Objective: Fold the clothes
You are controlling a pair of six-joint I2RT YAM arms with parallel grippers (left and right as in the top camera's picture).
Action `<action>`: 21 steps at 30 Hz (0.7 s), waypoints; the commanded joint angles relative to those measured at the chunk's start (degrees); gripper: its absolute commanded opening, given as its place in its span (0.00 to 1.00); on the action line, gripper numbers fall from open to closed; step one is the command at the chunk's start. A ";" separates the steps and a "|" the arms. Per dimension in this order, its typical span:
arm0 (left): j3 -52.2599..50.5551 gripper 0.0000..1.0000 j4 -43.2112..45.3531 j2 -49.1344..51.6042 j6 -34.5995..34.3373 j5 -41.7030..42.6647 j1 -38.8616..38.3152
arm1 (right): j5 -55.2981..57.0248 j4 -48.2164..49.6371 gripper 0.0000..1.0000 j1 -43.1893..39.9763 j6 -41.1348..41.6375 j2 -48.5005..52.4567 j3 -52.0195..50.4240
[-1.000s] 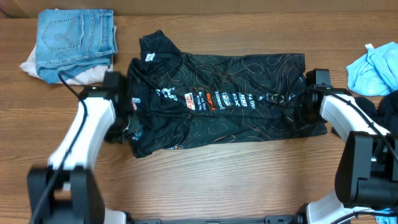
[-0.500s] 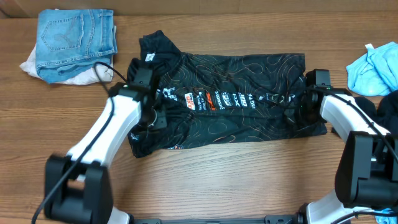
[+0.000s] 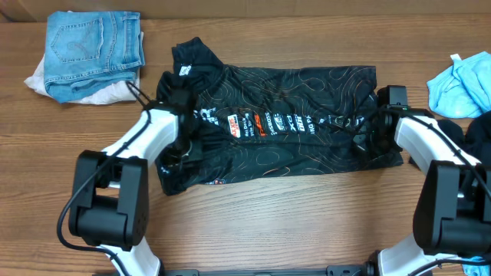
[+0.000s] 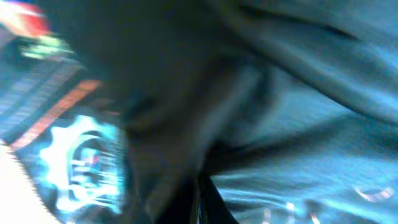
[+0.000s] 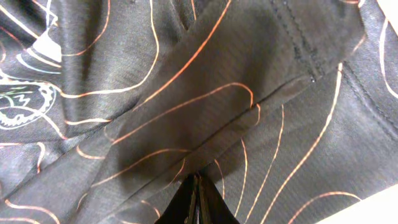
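Observation:
The clothes in play are a black jersey (image 3: 284,130) with tan contour lines and white lettering, lying spread across the table's middle. My left gripper (image 3: 182,136) is over its left part, near the collar side. In the left wrist view, the blurred left gripper (image 4: 199,196) is shut with its tips against dark cloth beside a white gear logo (image 4: 84,162); the blur hides whether cloth is pinched. My right gripper (image 3: 370,130) is at the jersey's right end. In the right wrist view, the right gripper (image 5: 198,182) is shut on a raised fold of the jersey (image 5: 205,93).
Folded blue jeans (image 3: 93,44) lie on a pale cloth (image 3: 37,78) at the back left. A light blue garment (image 3: 460,83) and a black piece (image 3: 479,134) sit at the right edge. Bare wooden table (image 3: 276,222) runs along the front.
My left gripper has moved right from the jersey's left edge onto the jersey, staying shut. The right gripper has closed fully in place.

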 commanded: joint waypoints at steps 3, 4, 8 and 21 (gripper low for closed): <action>-1.36 0.04 -0.59 1.44 0.28 -2.43 5.99 | 1.31 0.24 0.04 -0.26 0.04 1.38 0.26; -1.53 0.04 -0.83 1.44 0.28 -2.40 7.04 | 1.31 0.15 0.04 -0.28 0.24 1.38 0.26; -2.54 0.04 -0.98 1.44 0.87 -2.45 10.05 | 1.38 -0.63 0.04 -0.50 0.44 1.38 0.22; -3.72 0.04 0.39 1.44 3.30 -4.37 12.83 | 1.60 -1.57 0.04 -7.96 0.44 1.38 -2.99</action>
